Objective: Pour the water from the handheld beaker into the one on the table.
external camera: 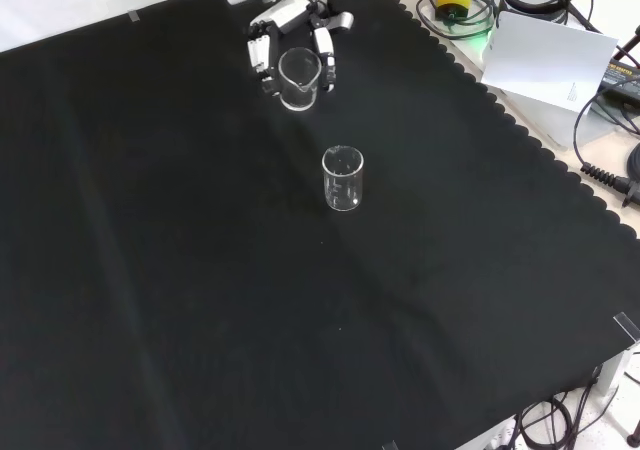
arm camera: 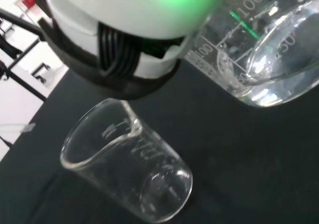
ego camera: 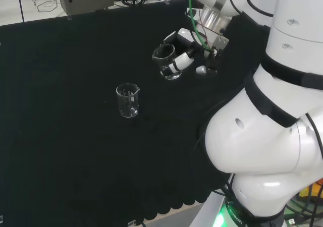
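Black cloth worktop [external camera: 150,270] carries the empty clear glass beaker [external camera: 343,178], standing mid-cloth. Our black-and-white hand [ego camera: 182,50] has fingers [external camera: 262,55] curled round the water-holding clear glass beaker [external camera: 299,78], aloft nearby. We judge it slippery, fragile, sloshing; keep wall grip.

Light: bright and even from above in the head and front views.
Cloth [external camera: 200,270]: matte black, swallows shadows.
Glare: green glow on the blurred hand [arm camera: 134,30] in the wrist view.
Focus: held beaker [arm camera: 269,50] soft, table beaker [arm camera: 129,164] clearer.
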Controlling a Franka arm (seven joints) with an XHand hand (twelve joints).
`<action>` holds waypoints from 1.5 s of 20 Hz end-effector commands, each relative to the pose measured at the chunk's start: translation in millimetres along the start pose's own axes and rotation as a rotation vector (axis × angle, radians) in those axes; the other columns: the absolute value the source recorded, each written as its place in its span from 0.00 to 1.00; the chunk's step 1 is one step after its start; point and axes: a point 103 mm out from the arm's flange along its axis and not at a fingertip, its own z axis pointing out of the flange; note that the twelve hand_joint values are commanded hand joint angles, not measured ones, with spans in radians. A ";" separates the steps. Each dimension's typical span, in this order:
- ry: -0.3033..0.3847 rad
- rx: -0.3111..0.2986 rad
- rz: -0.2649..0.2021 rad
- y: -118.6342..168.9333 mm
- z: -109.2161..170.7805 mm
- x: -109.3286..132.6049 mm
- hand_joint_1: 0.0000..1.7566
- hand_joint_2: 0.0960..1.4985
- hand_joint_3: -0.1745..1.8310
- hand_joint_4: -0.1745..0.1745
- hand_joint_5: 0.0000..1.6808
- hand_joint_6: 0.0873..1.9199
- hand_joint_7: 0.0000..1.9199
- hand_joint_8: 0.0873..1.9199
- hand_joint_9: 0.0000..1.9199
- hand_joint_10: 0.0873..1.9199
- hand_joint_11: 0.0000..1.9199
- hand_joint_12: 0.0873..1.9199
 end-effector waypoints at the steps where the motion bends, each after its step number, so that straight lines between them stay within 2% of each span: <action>1: -0.064 0.078 0.014 -9.3 8.8 26.2 0.75 0.40 0.41 0.00 0.74 0.32 0.68 0.30 0.82 0.26 0.62 0.34; 6: -0.113 0.142 0.061 -9.6 12.8 35.2 0.75 0.40 0.42 0.00 0.74 0.34 0.68 0.32 0.81 0.29 0.62 0.34; 13: -0.214 0.196 0.106 -2.7 19.0 53.0 0.75 0.39 0.44 0.00 0.72 0.38 0.66 0.36 0.81 0.33 0.61 0.34; 24: -0.331 0.291 0.141 9.7 31.5 64.7 0.74 0.39 0.45 0.00 0.71 0.40 0.65 0.39 0.81 0.35 0.60 0.35; 30: -0.402 0.337 0.176 17.9 35.4 68.3 0.74 0.39 0.46 0.00 0.70 0.42 0.64 0.41 0.80 0.36 0.60 0.35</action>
